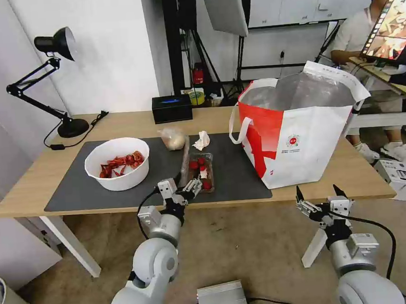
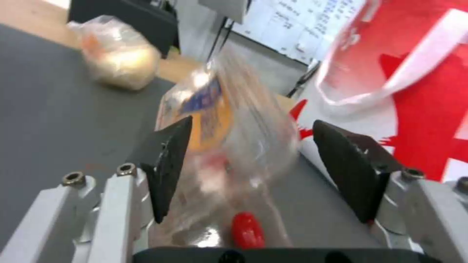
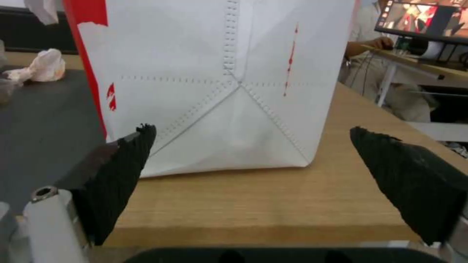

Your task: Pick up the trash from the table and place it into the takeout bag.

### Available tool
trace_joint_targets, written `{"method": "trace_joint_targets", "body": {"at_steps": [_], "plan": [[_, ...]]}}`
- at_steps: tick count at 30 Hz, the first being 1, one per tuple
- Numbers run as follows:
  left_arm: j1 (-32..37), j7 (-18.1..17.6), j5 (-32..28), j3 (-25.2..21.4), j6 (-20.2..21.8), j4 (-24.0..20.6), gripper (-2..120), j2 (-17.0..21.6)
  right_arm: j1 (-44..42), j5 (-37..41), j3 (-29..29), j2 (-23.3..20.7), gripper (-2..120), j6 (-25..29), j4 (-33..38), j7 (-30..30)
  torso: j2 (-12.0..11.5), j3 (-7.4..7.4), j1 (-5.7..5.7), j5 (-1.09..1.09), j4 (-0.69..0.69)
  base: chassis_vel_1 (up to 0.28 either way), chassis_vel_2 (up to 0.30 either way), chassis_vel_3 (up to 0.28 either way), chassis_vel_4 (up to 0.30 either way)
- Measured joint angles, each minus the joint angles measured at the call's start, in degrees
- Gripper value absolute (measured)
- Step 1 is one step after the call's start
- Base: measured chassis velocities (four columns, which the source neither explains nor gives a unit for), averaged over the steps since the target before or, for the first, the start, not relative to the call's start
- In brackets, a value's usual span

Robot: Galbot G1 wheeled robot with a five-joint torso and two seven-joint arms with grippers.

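there, left gripper (image 2: 248, 168) jaws wide around the clear tomato tray (image 1: 201, 169), label unreadable; right gripper (image 1: 321, 196) wide, idle.

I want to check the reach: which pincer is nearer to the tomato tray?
The left pincer: open, its fingers on either side of the tomato tray's near end. The right pincer is open in front of the takeout bag, well apart.

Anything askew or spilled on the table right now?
Nothing spilled. One oddity: the tomato tray has its hinged lid standing open on the mat, between the open left gripper fingers. The takeout bag stands upright.
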Motion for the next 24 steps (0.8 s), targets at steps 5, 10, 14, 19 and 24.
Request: {"method": "trace_joint_targets", "body": {"at_steps": [5,10,14,19,24], "plan": [[0.23,4.92,5.0,0.22,-1.69,1.13,64,0.62,0.02,-0.02,-0.16,0.0,100,0.02,-0.08,-0.02,0.0,0.0,0.0,0.0,0.0,0.0,0.0,0.0,0.0],[0.25,10.53,16.21,-0.43,-5.85,4.19,45,1.49,0.1,0.66,-0.32,-0.2,100,0.58,-0.1,-0.41,0.0,0.0,0.0,0.0,0.0,0.0,0.0,0.0,0.0],[-0.43,11.69,21.09,-0.66,-7.32,5.62,33,1.55,0.42,3.3,-1.07,-0.49,100,1.7,0.12,-1.41,0.0,0.0,0.0,0.0,0.0,0.0,0.0,0.0,0.0],[-2.15,13.12,26.63,-1.01,-9.13,8.06,14,1.95,1.66,12.98,-3.54,-0.85,100,2.13,1.16,-2.45,0.0,0.0,0.0,0.0,0.0,0.0,0.0,0.0,0.0],[-2.46,15.03,27.97,-1.13,-9.15,8.33,0,3.29,3.72,20.97,-5.58,-1.12,100,1.9,2.02,-2.44,0.0,0.0,0.0,0.0,0.0,0.0,0.0,0.0,0.0]]}}
